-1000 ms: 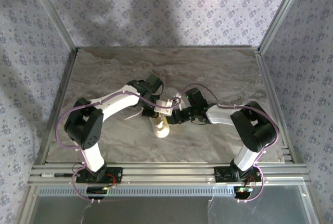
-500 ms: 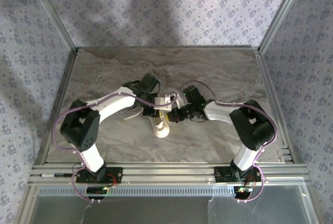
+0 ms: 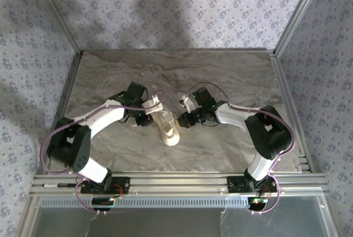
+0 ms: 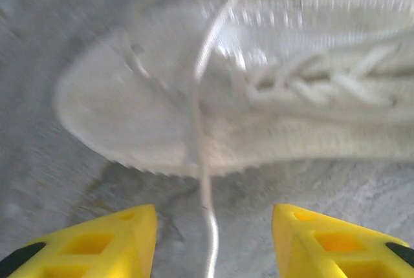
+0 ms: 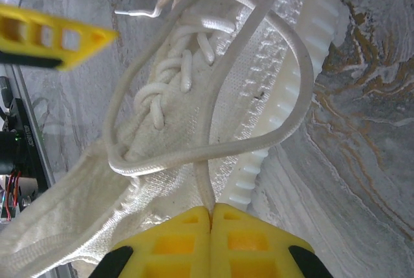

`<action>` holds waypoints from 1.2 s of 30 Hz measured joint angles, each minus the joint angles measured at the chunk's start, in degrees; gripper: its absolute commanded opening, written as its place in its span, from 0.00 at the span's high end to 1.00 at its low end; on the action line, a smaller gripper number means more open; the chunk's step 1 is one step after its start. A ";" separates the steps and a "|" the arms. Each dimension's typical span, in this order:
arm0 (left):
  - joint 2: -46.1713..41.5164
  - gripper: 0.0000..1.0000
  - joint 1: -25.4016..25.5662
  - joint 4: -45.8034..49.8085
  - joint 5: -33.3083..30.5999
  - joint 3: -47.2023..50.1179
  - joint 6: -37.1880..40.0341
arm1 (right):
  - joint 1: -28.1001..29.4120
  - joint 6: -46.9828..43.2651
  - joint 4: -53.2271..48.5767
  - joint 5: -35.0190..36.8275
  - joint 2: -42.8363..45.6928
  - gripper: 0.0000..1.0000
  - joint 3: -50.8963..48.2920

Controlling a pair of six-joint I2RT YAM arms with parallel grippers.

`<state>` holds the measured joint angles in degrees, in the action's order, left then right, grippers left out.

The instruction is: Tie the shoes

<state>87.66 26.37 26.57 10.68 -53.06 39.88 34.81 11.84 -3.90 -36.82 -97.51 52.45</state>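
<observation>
— Down at the right gripper (image 5: 211, 212), the two yellow fingers are pressed together on a strand of lace (image 5: 206, 184), just beside the sneaker's (image 5: 194, 110) ribbed sole.
— And the other one?
— Left gripper (image 4: 213, 226) stands apart with nothing in it. A loose strand (image 4: 202, 136) runs through the gap and up over the shoe's rounded end.
— Where's the shoe itself?
— Flat on the marble table (image 3: 231, 77), between the two grippers, toe away from the arms' bases as far as I can tell.
— So what makes this step go well?
— I'd say the right one should grip firmly and draw its strand away level. That way the big loop (image 5: 288, 77) tightens without dragging the light shoe. The left should close low on its strand, near the eyelets rather than the tip, and pull the opposite way. Slack is the risk, since it could snag on the sole's teeth.
</observation>
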 measured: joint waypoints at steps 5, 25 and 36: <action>3.74 0.51 -0.02 -0.37 -1.68 0.52 -1.62 | 0.00 -0.79 -1.25 0.04 -0.02 1.00 0.63; -9.11 1.00 -6.21 1.11 -10.49 -1.09 -6.14 | -6.23 -4.90 -12.90 6.43 9.22 1.00 0.70; -26.08 1.00 -9.44 4.81 -16.52 0.15 -16.11 | -14.78 -3.15 -19.98 20.74 17.66 1.00 3.04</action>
<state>61.58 16.93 31.38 -5.85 -52.90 23.77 20.03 8.69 -23.88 -16.08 -79.85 55.48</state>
